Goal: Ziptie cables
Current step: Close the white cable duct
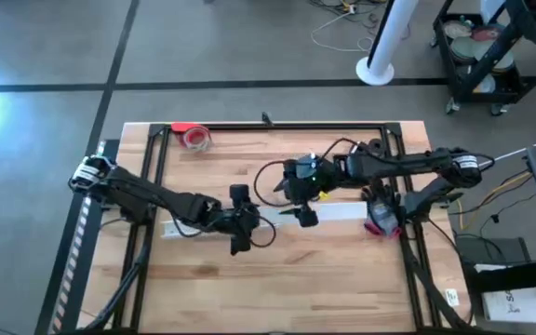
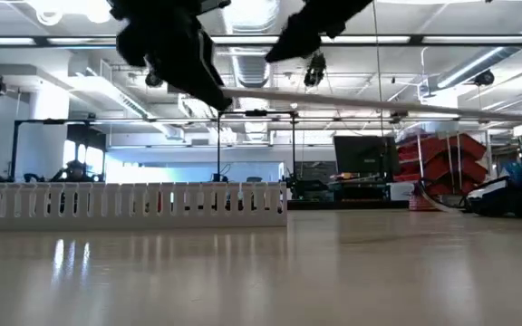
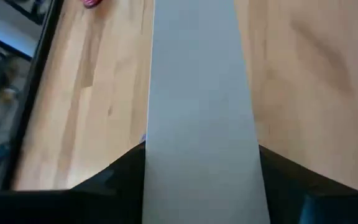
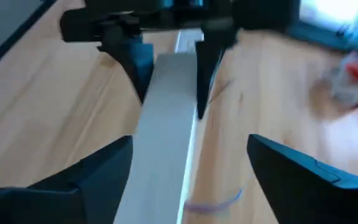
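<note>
A long white flat strip (image 1: 338,212) hangs above the table's middle, running left to right. My left gripper (image 1: 247,221) is shut on it toward its left end. My right gripper (image 4: 191,174) hovers open over the strip just to the right (image 1: 303,207). The strip runs between its spread fingers, and I see no touch. The low view shows the strip (image 2: 379,104) high above the wood. I cannot make out the cables for sure. A pinkish tangle (image 1: 380,223) lies by the right frame rail. My left gripper pinches the strip across its width, one finger (image 3: 120,177) on each long edge (image 3: 151,155). Seen from the right wrist, its fingers (image 4: 137,68) come down from above and lie on either side of the strip. The strip is lifted clear of the table and slopes gently down toward the right.
A red tape roll (image 1: 194,137) lies at the far left of the table. A white slotted duct (image 2: 134,201) runs across the middle. A black frame (image 1: 277,126) borders the far side and both sides. Bare wood lies along the near edge.
</note>
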